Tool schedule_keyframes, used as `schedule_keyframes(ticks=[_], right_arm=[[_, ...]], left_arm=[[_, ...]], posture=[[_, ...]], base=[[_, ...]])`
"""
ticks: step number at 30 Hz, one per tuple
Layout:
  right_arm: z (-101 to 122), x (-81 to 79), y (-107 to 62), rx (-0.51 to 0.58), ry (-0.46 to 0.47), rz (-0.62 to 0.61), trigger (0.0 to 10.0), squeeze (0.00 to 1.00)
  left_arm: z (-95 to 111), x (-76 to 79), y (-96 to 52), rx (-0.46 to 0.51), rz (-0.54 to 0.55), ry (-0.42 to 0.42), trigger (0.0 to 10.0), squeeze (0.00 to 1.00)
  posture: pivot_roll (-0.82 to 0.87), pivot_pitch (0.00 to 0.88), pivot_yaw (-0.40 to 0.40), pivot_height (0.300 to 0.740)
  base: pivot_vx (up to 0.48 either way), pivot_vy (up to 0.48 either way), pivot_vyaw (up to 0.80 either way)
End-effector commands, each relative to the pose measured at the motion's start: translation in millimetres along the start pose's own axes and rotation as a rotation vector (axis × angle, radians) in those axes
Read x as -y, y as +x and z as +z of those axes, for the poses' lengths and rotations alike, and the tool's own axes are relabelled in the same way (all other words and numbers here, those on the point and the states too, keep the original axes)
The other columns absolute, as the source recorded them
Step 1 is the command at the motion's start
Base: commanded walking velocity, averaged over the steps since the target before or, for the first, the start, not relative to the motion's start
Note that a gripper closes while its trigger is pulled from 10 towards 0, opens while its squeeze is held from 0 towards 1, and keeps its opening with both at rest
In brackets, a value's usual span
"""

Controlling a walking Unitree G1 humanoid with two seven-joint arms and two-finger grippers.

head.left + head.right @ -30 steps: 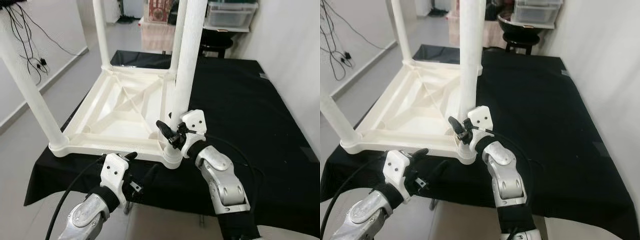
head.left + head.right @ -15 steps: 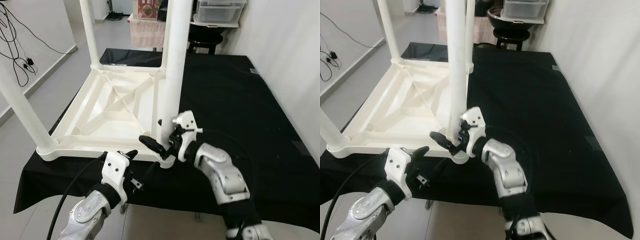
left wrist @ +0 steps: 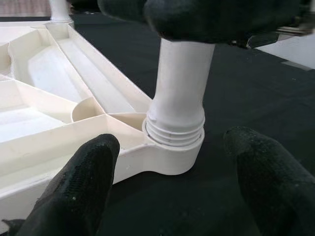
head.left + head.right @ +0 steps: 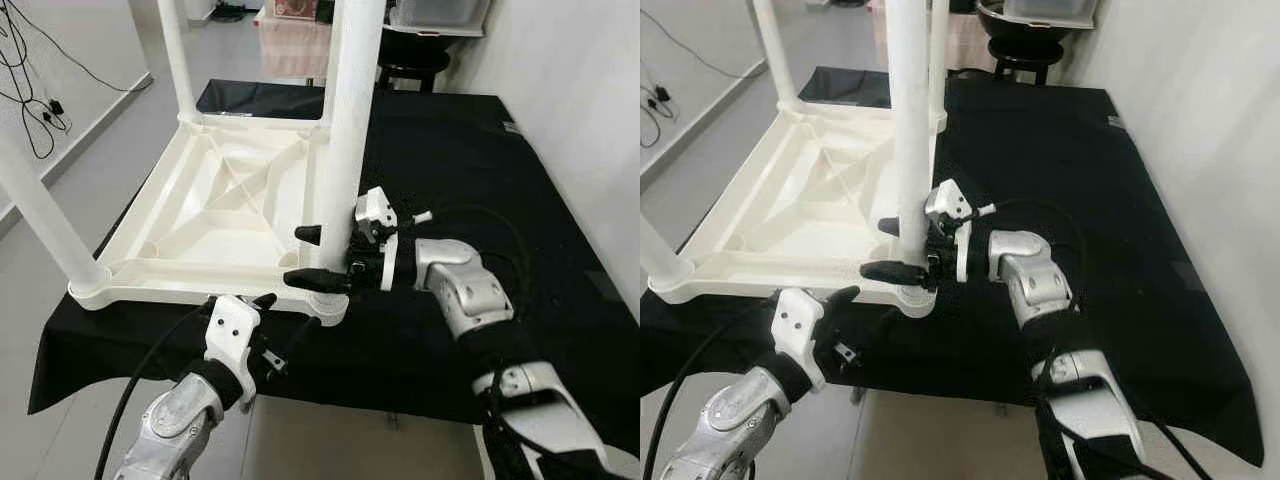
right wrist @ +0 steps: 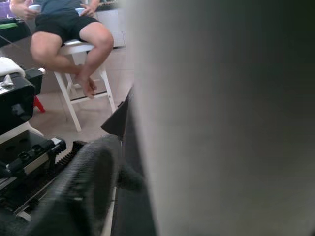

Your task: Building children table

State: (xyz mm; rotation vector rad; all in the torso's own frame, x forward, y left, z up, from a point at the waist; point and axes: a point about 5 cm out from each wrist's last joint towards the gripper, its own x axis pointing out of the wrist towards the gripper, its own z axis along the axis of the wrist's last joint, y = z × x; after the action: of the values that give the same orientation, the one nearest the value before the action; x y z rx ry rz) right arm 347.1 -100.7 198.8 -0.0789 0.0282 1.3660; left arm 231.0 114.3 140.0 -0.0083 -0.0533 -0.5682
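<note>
Right now the white plastic children's table lies upside down on the black-clothed work surface, its ribbed underside facing up and its round white plastic legs standing in the corner sockets. My right gripper is wrapped around the near leg low on its shaft, one black finger on either side, closed on it just above the threaded collar. The left wrist view shows several thread rings bare above the corner socket, so I judge the leg is not yet screwed fully home.

My left gripper hangs just below the near table edge with its fingers spread apart, holding nothing, aimed at that same corner.

To do this well I should keep the leg upright while I turn it, since a tilted leg would likely cross the threads and bind. Turning in short twists and re-gripping seems wise, as my wrist has little room beside the table frame. Bracing the corner with my left gripper would probably stop the light table sliding on the cloth.

A seated person on a white stool is off to one side of the work area.
</note>
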Motion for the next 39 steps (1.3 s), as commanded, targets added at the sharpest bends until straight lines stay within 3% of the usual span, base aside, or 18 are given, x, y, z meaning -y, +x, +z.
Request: schedule_keyframes(ticks=[1,11,13,16,17,18,19,20,21,23,27,32,33,34,35,37,38,39], right_arm=[[-3.5,-1.5,0.8,0.015,0.006,0.028,0.0,0.0],[-12.2,-5.6,-13.2,0.022,-0.009,-0.039,0.0,0.0],[-13.8,-6.2,-16.8,0.012,-0.01,-0.18,0.0,0.0],[-17.1,-7.6,-16.9,0.001,0.008,-0.263,0.0,0.0],[-23.2,-6.4,-15.4,0.013,0.043,-0.478,0.0,0.0],[-23.2,-6.4,-15.4,0.013,0.043,-0.478,0.0,0.0],[-27.9,-5.9,-15.7,0.019,0.071,-0.63,0.0,0.0],[-27.9,-5.9,-15.7,0.019,0.071,-0.63,0.0,0.0],[-40.3,-19.2,-10.9,-0.042,0.014,-0.747,0.0,0.0],[-44.5,-23.2,-7.4,-0.024,0.063,-0.824,0.0,0.0],[-56.2,-27.5,-1.8,-0.075,0.077,-0.835,0.0,0.0],[-55.0,-29.0,3.3,-0.082,0.066,-0.801,0.0,0.0],[-55.2,-28.5,3.7,-0.082,0.084,-0.799,10.0,0.0],[-55.6,-28.7,4.0,-0.075,0.118,-0.796,10.0,0.0],[-54.5,-29.1,5.1,-0.054,0.153,-0.767,10.0,0.58],[-53.4,-29.7,6.0,-0.039,0.173,-0.744,10.0,0.58],[-51.0,-31.4,9.4,-0.016,0.197,-0.692,10.0,1.0],[-47.7,-32.4,12.8,0.004,0.202,-0.629,10.0,1.0]], left_arm=[[-3.2,2.1,-2.6,-0.013,0.0,-0.001,10.0,0.0],[-2.8,2.1,-3.3,-0.015,-0.008,-0.007,10.0,0.0],[-2.2,1.4,-4.1,-0.016,-0.009,-0.007,10.0,0.0],[-1.9,0.8,-4.6,-0.015,-0.008,-0.007,10.0,0.0],[-1.7,0.0,-5.3,-0.015,-0.004,-0.005,10.0,0.0],[-1.7,0.0,-5.3,-0.015,-0.004,-0.005,10.0,0.0],[-1.7,-1.0,-5.9,-0.015,-0.002,-0.003,10.0,0.0],[-1.7,-1.0,-5.9,-0.015,-0.002,-0.003,10.0,0.0],[-1.4,-2.3,-5.9,-0.015,0.0,-0.001,10.0,0.0],[-1.7,-4.0,-6.1,-0.016,0.003,0.003,10.0,0.0],[-1.7,-5.3,-4.4,-0.017,0.004,0.001,10.0,0.0],[-2.4,-6.1,-3.8,-0.022,-0.008,0.0,10.0,0.0],[-2.5,-6.5,-3.8,-0.022,-0.007,-0.001,10.0,0.0],[-2.5,-6.8,-3.8,-0.022,-0.006,-0.002,10.0,0.0],[-2.5,-6.8,-3.7,-0.022,-0.003,-0.001,10.0,0.0],[-2.5,-6.8,-3.5,-0.022,-0.003,-0.001,10.0,0.0],[-2.4,-6.6,-3.3,-0.022,-0.003,0.001,10.0,0.0],[-2.4,-6.3,-3.0,-0.022,-0.003,0.001,10.0,0.0]], posture=[[0.01,0.067,-0.062,0.74],[0.0,0.077,-0.047,0.74],[0.0,0.082,-0.05,0.74],[0.0,0.086,-0.055,0.74],[0.0,0.09,-0.06,0.74],[0.0,0.09,-0.06,0.74],[-0.01,0.091,-0.063,0.74],[-0.01,0.091,-0.063,0.74],[0.0,0.096,-0.054,0.74],[-0.02,0.086,-0.036,0.74],[-0.01,0.083,-0.044,0.74],[-0.01,0.08,-0.041,0.74],[-0.01,0.08,-0.041,0.74],[-0.01,0.08,-0.041,0.74],[-0.02,0.077,-0.04,0.74],[-0.02,0.077,-0.04,0.74],[-0.01,0.077,-0.042,0.74],[-0.01,0.076,-0.043,0.74]], base=[[0.0,0.0,0.0],[0.0,0.0,0.0],[0.0,0.0,0.0],[0.0,0.0,0.0],[0.0,0.0,0.0],[0.0,0.0,0.0],[0.0,0.0,0.0],[0.0,0.0,0.0],[0.0,0.0,0.0],[0.0,0.0,0.0],[0.0,0.0,0.0],[0.0,0.0,0.0],[0.0,0.0,0.0],[0.0,0.0,0.0],[0.0,0.0,0.0],[0.0,0.0,0.0],[0.0,0.0,0.0],[0.0,0.0,0.0]])
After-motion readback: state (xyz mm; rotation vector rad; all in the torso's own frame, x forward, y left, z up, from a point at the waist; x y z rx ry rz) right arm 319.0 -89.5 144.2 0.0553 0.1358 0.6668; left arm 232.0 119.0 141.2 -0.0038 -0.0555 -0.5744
